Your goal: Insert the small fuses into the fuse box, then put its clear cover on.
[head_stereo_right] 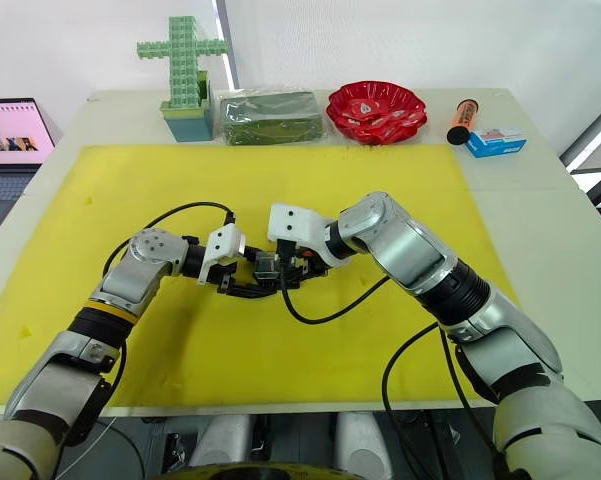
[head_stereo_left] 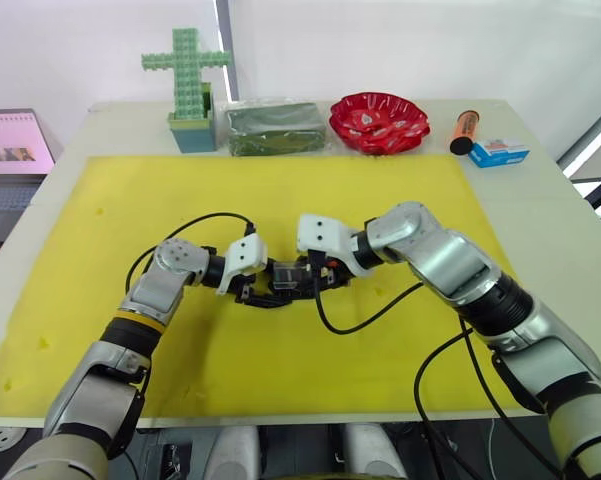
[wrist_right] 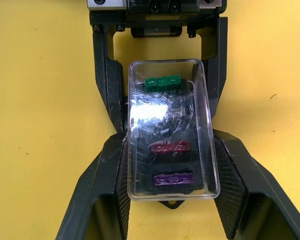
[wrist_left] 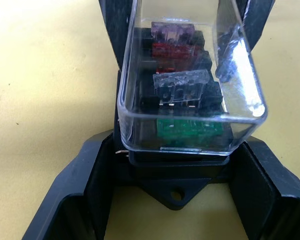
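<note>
At the middle of the yellow mat [head_stereo_left: 120, 210] my two grippers meet around the fuse box [wrist_left: 177, 161], a small black block. The clear cover [wrist_right: 169, 122] sits over its top. Through the cover I see the small fuses in their slots: green [wrist_right: 162, 82], red [wrist_right: 169, 147], mauve [wrist_right: 173, 179] and grey [wrist_left: 182, 82]. My left gripper [head_stereo_left: 265, 290] is shut on the fuse box's sides. From the opposite end, my right gripper [wrist_right: 168, 136] is shut on the clear cover, one finger on each long side.
Along the table's far edge stand a green cross-shaped block tower [head_stereo_left: 187, 85], a dark green packet [head_stereo_left: 275, 128], a red bowl [head_stereo_left: 378, 122], an orange marker [head_stereo_left: 464, 130] and a blue-and-white box [head_stereo_left: 500, 152]. A laptop [head_stereo_left: 12, 150] sits off the table's left. Black cables [head_stereo_left: 365, 320] loop beside both wrists.
</note>
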Robot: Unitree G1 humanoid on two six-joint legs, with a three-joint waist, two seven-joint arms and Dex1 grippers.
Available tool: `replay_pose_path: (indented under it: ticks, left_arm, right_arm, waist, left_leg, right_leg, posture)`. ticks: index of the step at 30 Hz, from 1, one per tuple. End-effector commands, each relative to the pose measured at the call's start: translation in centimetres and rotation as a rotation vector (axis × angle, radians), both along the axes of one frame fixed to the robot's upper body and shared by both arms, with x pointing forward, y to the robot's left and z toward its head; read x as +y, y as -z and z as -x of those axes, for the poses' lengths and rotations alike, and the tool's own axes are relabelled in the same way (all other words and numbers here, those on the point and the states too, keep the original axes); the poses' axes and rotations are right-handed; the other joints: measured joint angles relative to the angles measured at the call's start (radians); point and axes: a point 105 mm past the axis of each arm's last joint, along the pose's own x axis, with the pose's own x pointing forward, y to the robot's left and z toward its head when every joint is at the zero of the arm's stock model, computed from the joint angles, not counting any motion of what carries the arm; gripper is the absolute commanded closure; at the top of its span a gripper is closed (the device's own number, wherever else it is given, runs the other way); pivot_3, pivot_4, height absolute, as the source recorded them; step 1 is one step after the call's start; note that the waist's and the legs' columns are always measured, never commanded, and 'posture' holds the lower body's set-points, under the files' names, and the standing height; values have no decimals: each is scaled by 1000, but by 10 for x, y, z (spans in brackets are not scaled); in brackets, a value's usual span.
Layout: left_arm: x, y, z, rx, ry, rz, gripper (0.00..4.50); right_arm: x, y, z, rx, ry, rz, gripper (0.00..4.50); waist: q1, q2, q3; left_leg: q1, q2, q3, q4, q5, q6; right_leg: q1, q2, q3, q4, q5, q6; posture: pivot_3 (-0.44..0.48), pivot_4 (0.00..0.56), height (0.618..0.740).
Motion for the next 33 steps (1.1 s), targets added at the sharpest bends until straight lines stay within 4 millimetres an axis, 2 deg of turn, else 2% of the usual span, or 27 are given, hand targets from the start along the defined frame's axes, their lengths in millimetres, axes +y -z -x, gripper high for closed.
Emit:
replay_pose_path:
  ticks: [1, 10, 14, 23, 28, 33]
  left_arm:
    - [0, 8, 2, 11, -3, -27, 1677]
    - [0, 9, 4, 13, -3, -29, 1677]
    - [0, 10, 5, 15, -2, -29, 1676]
    - [-1, 10, 5, 16, 1, -31, 1676]
    - [-1, 11, 5, 16, 2, -31, 1676]
    - [-2, 10, 4, 15, 0, -30, 1676]
  right_arm:
    - [-2, 3, -1, 12, 2, 13, 2690]
    - [-4, 1, -5, 9, 6, 14, 2690]
    - [-3, -6, -5, 9, 2, -9, 1362]
    - [-3, -21, -5, -20, -25, -34, 1362]
    - [-8, -28, 7, -12, -76, -33, 1362]
    - [-7, -49, 18, -30, -116, -78, 1362]
  waist:
    - [0, 0, 0]
    - [0, 0, 0]
    - [0, 0, 0]
    - [0, 0, 0]
    - [1, 0, 0]
    - [0, 0, 0]
  left_leg:
    - [0, 0, 0, 0, 0, 0]
    - [0, 0, 0, 0, 0, 0]
    - [0, 0, 0, 0, 0, 0]
    - [0, 0, 0, 0, 0, 0]
    - [0, 0, 0, 0, 0, 0]
    - [0, 0, 0, 0, 0, 0]
  right_leg:
    - [0, 0, 0, 0, 0, 0]
    - [0, 0, 0, 0, 0, 0]
    - [0, 0, 0, 0, 0, 0]
    - [0, 0, 0, 0, 0, 0]
    - [0, 0, 0, 0, 0, 0]
    - [0, 0, 0, 0, 0, 0]
  posture:
    - [0, 150, 740]
    - [0, 150, 740]
    - [0, 150, 740]
    - [0, 150, 740]
    - [0, 150, 740]
    - [0, 150, 740]
